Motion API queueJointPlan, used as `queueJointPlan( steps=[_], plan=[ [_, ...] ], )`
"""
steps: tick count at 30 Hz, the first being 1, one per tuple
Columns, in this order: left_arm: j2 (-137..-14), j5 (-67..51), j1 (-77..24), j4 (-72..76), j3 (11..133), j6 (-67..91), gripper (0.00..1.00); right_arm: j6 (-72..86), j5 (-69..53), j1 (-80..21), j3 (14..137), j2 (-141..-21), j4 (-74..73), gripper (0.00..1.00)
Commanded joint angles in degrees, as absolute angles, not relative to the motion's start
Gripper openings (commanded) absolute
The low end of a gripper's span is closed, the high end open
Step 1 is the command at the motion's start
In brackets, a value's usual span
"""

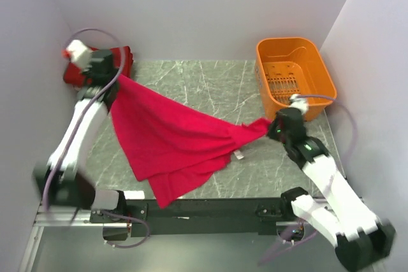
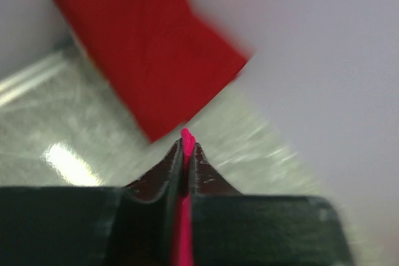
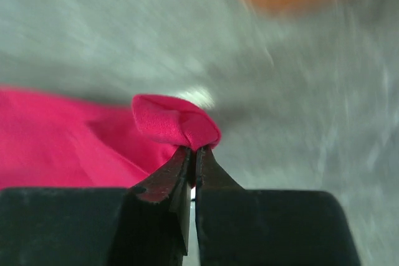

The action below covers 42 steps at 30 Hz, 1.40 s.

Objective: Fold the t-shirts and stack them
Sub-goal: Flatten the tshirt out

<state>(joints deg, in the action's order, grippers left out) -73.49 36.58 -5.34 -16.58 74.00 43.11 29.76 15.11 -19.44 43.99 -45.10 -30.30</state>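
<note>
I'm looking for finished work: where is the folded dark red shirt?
In the overhead view the folded dark red shirt lies in the far left corner, just behind the left gripper, across from the orange basket.

Crimson t-shirt (image 1: 172, 138) hangs stretched and creased; darker red t-shirt (image 1: 127, 60) lies folded far-left.

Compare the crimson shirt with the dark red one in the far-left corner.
Colour: the crimson shirt is bright pinkish red; the dark red shirt is deeper.
Pose: crimson is unfolded and stretched; dark red is folded into a flat block.
Hold: crimson is pinched by the left gripper and right gripper; dark red lies unheld.
Both are plain cloth.
</note>
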Motion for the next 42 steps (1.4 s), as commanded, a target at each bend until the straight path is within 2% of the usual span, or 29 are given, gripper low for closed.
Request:
queueJointPlan(
  steps=[1, 2, 3, 4, 6, 7, 11, 12, 15, 17, 21, 26, 30, 36, 42],
  plan=[
    [-88.52, 30.25, -4.13, -16.42, 79.34, 42.79, 0.19, 35.24, 15.55, -17.41, 41.22, -55.67, -32.42, 0.06],
    [-91.81, 29.80, -4.04, -21.13, 84.50, 43.50, 0.44, 35.33, 16.43, -17.14, 42.26, -58.07, -33.04, 0.14],
    [-94.54, 29.79, -4.04, -23.10, 86.99, 44.03, 0.62, 35.77, 17.57, -17.14, 43.15, -60.36, -34.35, 0.39],
    [-97.96, 29.53, -4.04, -24.77, 88.75, 44.82, 0.99, 35.77, 18.97, -16.96, 44.02, -63.60, -34.80, 0.48],
    [-98.88, 29.27, -4.04, -24.88, 89.65, 44.65, 0.99, 34.99, 19.42, -17.14, 46.66, -65.21, -34.72, 0.57],
    [-97.57, 28.66, -4.04, -24.35, 88.87, 44.65, 0.99, 34.63, 19.42, -17.05, 47.19, -65.65, -33.93, 0.67],
    [-90.63, 25.51, -4.04, -25.31, 80.10, 46.75, 0.99, 30.95, 12.34, -17.66, 48.43, -65.48, -29.72, 0.72],
    [-87.83, 24.18, -4.04, -26.27, 78.42, 47.54, 1.00, 28.15, 10.39, -18.10, 48.08, -65.30, -27.10, 0.79],
    [-81.59, 19.43, -5.00, -28.21, 69.11, 50.35, 0.99, 23.84, 7.21, -23.52, 48.60, -66.53, -24.27, 0.81],
    [-78.24, 17.50, -7.28, -27.34, 60.70, 53.17, 0.99, 21.72, 8.34, -27.31, 50.87, -69.86, -24.17, 0.81],
    [-72.08, 14.95, -10.89, -26.01, 52.22, 54.05, 1.00, 20.74, 10.10, -34.09, 56.07, -79.17, -26.71, 0.80],
    [-70.75, 10.21, -13.80, -23.74, 43.78, 54.05, 1.00, 23.29, 17.22, -35.33, 59.85, -87.80, -30.40, 0.76],
    [-73.20, 8.79, -13.89, -20.93, 41.22, 54.05, 0.99, 23.03, 22.06, -35.16, 60.47, -89.12, -32.25, 0.76],
    [-76.63, 6.77, -13.89, -16.44, 40.52, 53.53, 0.99, 23.29, 21.97, -32.18, 59.15, -88.86, -32.61, 0.74],
    [-84.19, 10.27, -13.89, -18.54, 45.26, 52.82, 0.99, 20.48, 19.69, -30.76, 57.39, -89.12, -32.60, 0.64]
  ],
)
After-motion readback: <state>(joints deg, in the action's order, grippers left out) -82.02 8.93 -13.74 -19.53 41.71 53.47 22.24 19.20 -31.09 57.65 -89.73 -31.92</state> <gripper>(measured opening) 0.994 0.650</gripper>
